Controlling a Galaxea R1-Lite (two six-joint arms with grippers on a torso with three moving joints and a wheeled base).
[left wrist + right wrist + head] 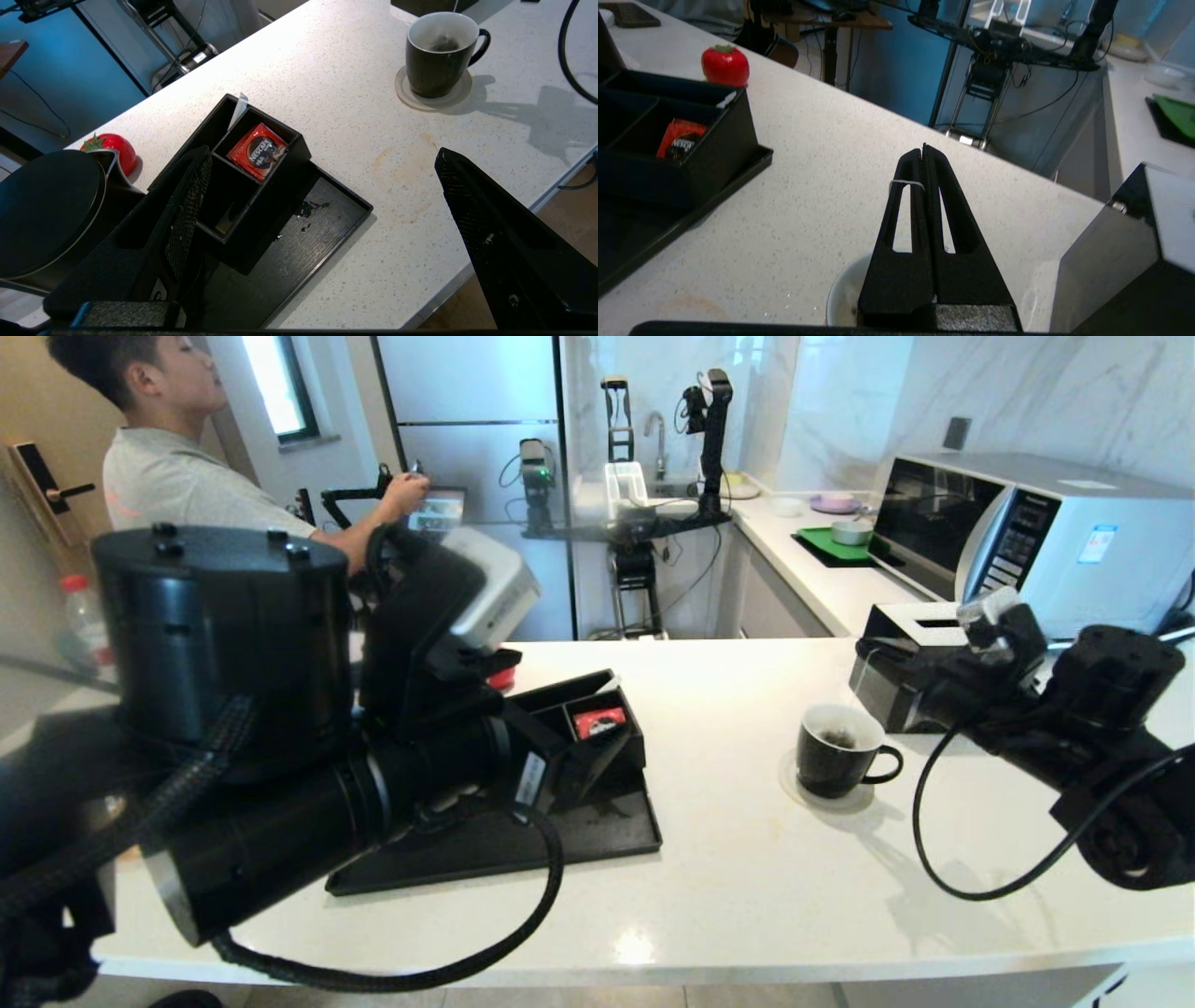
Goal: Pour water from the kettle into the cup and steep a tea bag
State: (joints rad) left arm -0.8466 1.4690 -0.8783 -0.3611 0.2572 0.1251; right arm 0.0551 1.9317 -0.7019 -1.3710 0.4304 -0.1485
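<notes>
Black mug: the glossy black cup [837, 749] with a white inside and small loop handle stands upright on a pale round coaster [827, 791] on my white speckled countertop [728, 859].
Tea bag: a small grey tea bag [444, 45] sits down inside the cup; a thin white string [906, 182] crosses my right fingers near their tips.
Right gripper: my right gripper [924, 151] is above the cup, its two black fingers pressed flat together with the string pinched between them; only the cup's white rim [844, 289] shows beneath them.
Left gripper: my left gripper [322, 161] hangs over the black tray, fingers spread wide, nothing between them.
Kettle: the tall matte black kettle [44, 210] with a flat black lid stands by my left gripper, at the far side of the tray from the cup.
Tray: the flat black tray [299, 252] carries a black compartment box [261, 186], one cell holding a red square coffee sachet [257, 150].
Strawberry: a red strawberry-shaped object [725, 64] rests on the counter behind the box.
Tissue box: a black cube tissue box [901, 658] stands just beyond the cup.
</notes>
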